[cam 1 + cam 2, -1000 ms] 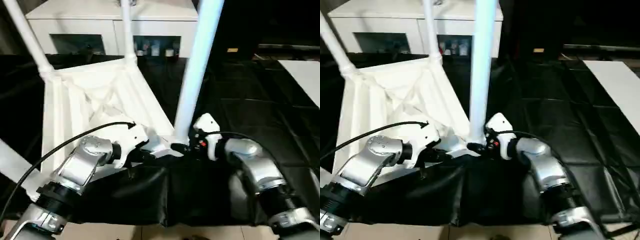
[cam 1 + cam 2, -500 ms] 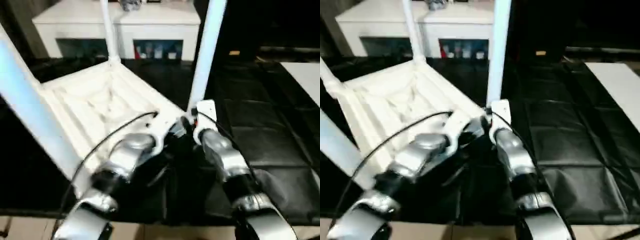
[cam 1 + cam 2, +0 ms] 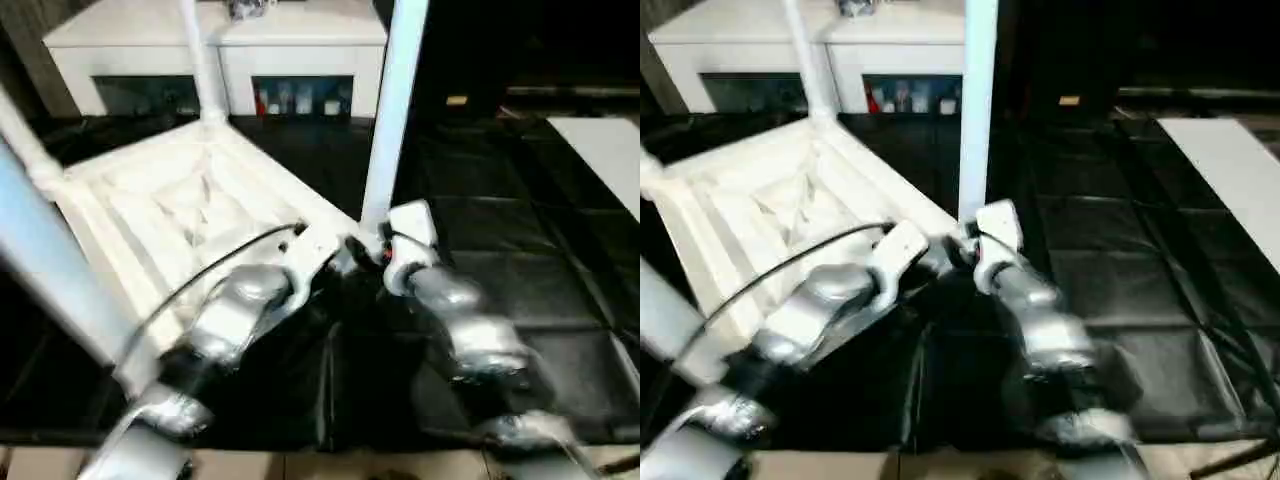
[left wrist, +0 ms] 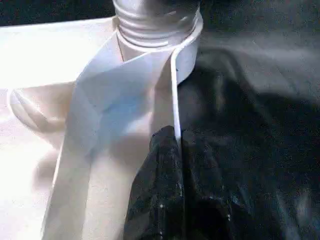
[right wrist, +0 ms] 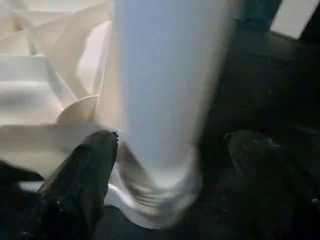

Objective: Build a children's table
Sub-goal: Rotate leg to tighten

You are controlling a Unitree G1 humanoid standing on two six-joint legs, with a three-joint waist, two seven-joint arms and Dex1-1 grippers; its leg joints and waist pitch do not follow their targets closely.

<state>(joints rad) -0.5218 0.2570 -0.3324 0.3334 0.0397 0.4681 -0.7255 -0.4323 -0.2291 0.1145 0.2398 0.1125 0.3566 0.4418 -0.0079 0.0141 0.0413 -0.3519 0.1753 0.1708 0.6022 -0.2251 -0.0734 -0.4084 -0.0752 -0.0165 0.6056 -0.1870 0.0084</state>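
Children's table [image 3: 190, 200] upside down, ribbed underside showing, legs up. Left pincer [image 4: 175, 150] pinching its rim, right pincer [image 5: 165, 165] spread around a leg [image 3: 390, 110]. White cabinet [image 3: 300, 40] behind.

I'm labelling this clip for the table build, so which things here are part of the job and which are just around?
Part of the job:
- table top, upside down, ribbed side up
- near leg, upright in its corner
- far leg
- left gripper, pinching the top's rim
- right gripper, either side of the near leg

Just around:
- white cabinet
- black cloth
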